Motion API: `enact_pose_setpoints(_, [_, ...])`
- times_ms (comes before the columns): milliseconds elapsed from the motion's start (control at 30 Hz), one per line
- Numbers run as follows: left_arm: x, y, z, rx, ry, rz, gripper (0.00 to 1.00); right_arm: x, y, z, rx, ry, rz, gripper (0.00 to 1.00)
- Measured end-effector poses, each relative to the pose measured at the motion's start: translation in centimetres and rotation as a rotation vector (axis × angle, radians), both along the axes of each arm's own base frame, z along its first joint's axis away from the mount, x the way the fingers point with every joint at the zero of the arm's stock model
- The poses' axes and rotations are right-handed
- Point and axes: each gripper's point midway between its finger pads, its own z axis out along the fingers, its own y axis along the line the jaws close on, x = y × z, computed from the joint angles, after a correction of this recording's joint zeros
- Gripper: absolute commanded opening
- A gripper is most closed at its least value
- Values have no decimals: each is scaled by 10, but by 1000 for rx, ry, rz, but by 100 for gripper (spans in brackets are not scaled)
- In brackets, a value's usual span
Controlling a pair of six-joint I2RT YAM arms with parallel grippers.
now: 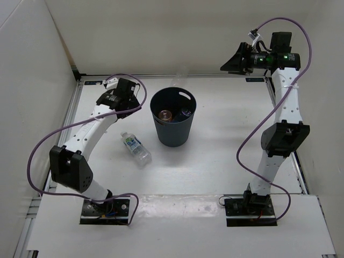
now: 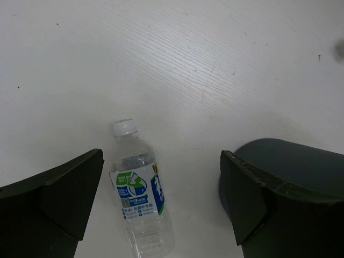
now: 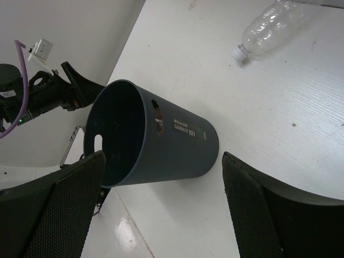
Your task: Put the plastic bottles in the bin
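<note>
Top view: one of two loose bottles (image 1: 136,148) lies on the table (image 1: 215,161) just left of the bin (image 1: 173,134), nearest the left gripper (image 1: 130,100); the right gripper (image 1: 236,59) hangs well apart.

Left wrist: spread, empty jaws flank the bottle, which runs lengthwise between them with its cap pointing away. The green-and-white label is unreadable.

Right wrist: jaws spread and empty; the bin's label reads "GARBAGE BIN".

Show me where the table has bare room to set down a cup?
The widest bare patch of table lies between the bin and the right arm. The strip on the bin's near side is free too. Left of the bin is crowded: the left claw and the lying bottle sit close.
</note>
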Motion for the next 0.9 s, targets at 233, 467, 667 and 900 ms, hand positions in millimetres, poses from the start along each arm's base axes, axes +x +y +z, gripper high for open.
enact_pose_setpoints(233, [15,3,1,33,17,-32,100,5,-6,-3,11,24,-23,90])
enact_pose_setpoints(467, [29,9,4,52,17,-46,100,27,-18,-57,42,235,-114,90])
enact_pose_setpoints(667, [52,11,2,38,37,-69,98,62,-2,-128,48,396,-125,90])
enact_pose_setpoints(900, [69,24,7,21,89,-82,98,79,85,-203,4,515,-69,90])
